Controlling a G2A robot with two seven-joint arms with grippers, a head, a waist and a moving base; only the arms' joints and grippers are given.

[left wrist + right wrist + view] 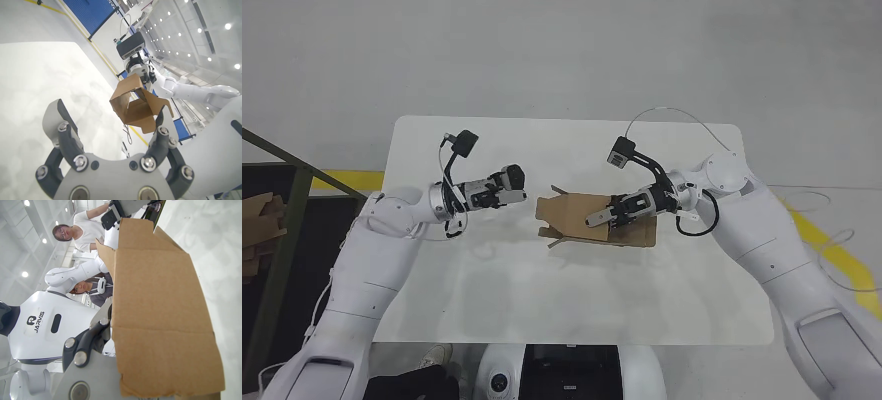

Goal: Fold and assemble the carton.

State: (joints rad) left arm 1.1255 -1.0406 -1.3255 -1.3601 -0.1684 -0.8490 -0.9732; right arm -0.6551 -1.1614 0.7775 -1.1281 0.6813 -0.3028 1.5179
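A brown carton (582,215) is half opened into a tube with loose end flaps, over the middle of the white table (692,290). My right gripper (604,216) is shut on one of its walls. In the right wrist view that wall (160,306) stands close in front, with one finger (102,315) against it and the other hidden behind the cardboard. My left gripper (520,188) is a short way to the carton's left, apart from it, open and holding nothing. The left wrist view looks between its spread fingers (65,117) into the carton's open end (132,108).
A stack of flat cardboard (257,230) lies beyond the table's left edge, beside a dark frame (292,190). Bare table surface runs along the front and the far side.
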